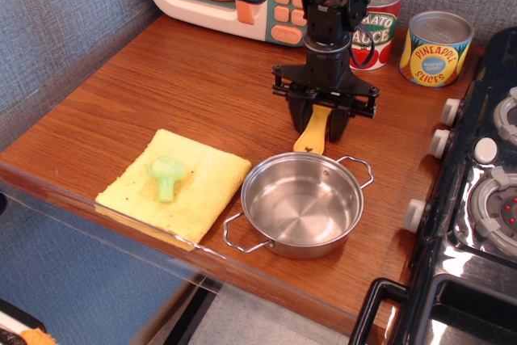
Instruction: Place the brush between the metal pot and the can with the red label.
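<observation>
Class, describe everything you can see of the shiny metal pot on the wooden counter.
The shallow round steel pot looks polished, with a mirror-like inside that holds nothing. Two thin wire loop handles stick out on opposite sides. It stands upright on the wooden counter, right beside the yellow cloth. The yellow brush handle lies on the counter just behind its far rim; contact cannot be told.
</observation>
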`<move>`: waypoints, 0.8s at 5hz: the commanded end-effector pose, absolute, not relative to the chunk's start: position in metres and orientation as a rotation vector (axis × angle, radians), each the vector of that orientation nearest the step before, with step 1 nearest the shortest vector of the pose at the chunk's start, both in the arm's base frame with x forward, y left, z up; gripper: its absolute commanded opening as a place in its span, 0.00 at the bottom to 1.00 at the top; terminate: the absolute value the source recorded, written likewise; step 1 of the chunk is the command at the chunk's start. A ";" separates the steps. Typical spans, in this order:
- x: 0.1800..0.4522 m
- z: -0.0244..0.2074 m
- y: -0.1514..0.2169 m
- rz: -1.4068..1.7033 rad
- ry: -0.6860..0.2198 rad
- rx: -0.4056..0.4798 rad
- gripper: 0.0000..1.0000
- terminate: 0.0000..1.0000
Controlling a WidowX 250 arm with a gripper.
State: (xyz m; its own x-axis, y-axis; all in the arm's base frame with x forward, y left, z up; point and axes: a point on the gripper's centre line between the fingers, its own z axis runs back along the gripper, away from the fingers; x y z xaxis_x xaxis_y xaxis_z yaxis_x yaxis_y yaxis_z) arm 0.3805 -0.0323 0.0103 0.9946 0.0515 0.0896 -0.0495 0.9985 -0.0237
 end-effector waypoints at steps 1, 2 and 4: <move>0.373 0.079 -0.019 -0.027 -0.205 -0.054 1.00 0.00; 0.343 0.114 0.007 -0.062 -0.178 0.003 1.00 0.00; 0.281 0.129 0.070 0.036 -0.182 0.003 1.00 0.00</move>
State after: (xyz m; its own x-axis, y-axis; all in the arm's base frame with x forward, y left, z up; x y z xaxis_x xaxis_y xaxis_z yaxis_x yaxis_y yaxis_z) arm 0.2817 0.0663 0.1168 0.9900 0.0318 0.1374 -0.0299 0.9994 -0.0156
